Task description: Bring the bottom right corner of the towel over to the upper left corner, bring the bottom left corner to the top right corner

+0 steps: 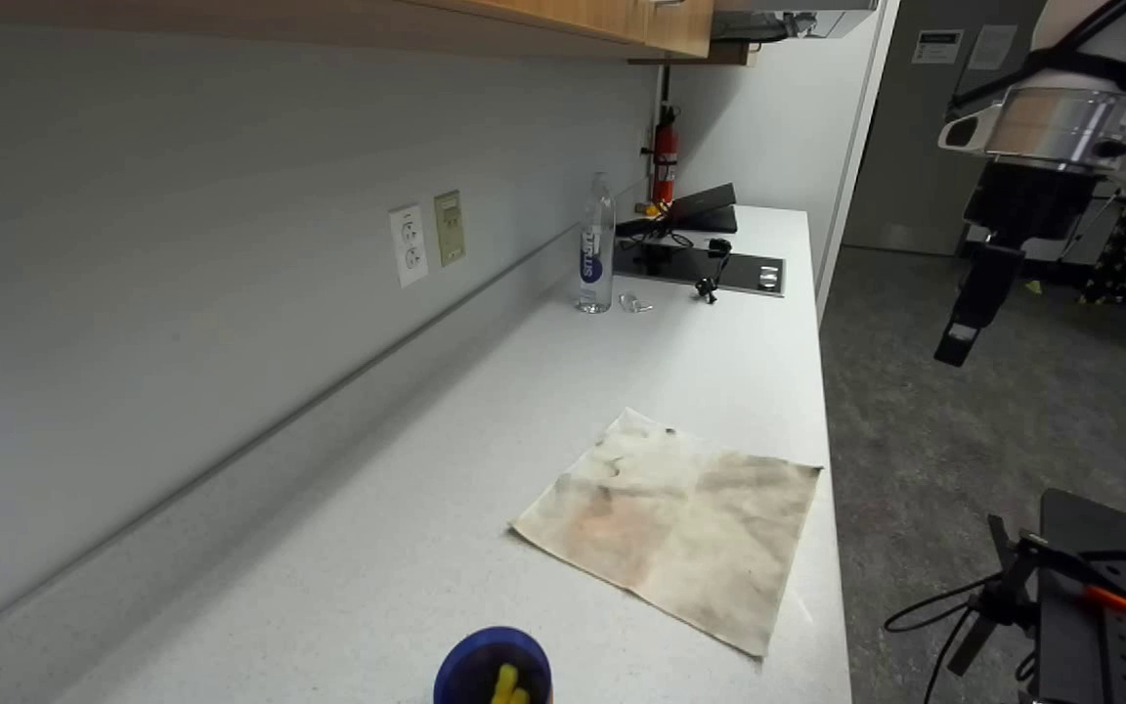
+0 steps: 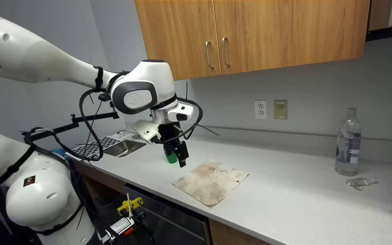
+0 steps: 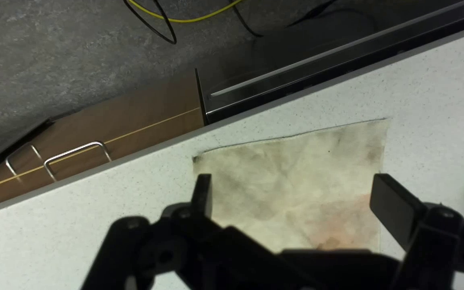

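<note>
The towel (image 1: 685, 528) is a beige, stained cloth lying flat and spread out on the white counter, close to its front edge. It also shows in an exterior view (image 2: 211, 183) and in the wrist view (image 3: 292, 201). Two of its corners, a dark-tipped one (image 3: 196, 159) and another (image 3: 386, 121), show in the wrist view; its far part is hidden by the gripper. All corners lie unfolded in both exterior views. My gripper (image 3: 292, 177) is open and empty above the towel, its fingers wide apart. In both exterior views the gripper (image 1: 956, 344) (image 2: 182, 161) hangs well above the counter.
A blue-rimmed cup (image 1: 493, 640) with yellow things inside stands near the towel. A green cup (image 2: 171, 158) shows behind the gripper. A water bottle (image 2: 348, 146) and a small clear object (image 2: 360, 183) stand near the wall. Wooden cabinets (image 2: 250, 34) hang above the counter.
</note>
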You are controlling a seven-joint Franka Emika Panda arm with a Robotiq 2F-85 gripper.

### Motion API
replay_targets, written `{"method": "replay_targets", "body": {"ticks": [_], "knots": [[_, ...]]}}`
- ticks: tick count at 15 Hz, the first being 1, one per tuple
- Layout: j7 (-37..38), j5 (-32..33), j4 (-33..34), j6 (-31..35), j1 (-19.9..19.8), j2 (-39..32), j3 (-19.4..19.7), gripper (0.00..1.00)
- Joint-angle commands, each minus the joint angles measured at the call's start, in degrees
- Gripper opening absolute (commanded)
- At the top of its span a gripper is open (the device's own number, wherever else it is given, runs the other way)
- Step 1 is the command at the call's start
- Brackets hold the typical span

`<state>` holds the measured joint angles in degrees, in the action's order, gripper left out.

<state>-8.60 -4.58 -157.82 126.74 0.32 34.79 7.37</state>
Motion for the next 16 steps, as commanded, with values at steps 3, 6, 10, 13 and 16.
{"method": "replay_targets", "body": {"ticks": [3,6,10,13,16], "knots": [[-0.3,-0.7,0.1,0.8,-0.2,-1.4,-0.5,1.00],[0.0,-0.9,0.2,1.7,-0.3,-2.3,-0.5,1.00],[1.1,-2.7,1.5,6.1,0.3,-7.0,-0.2,1.00],[1.4,-4.6,3.3,10.9,0.7,-12.2,-0.1,1.00],[1.5,-6.8,5.2,14.3,0.9,-17.4,0.2,1.00]]}}
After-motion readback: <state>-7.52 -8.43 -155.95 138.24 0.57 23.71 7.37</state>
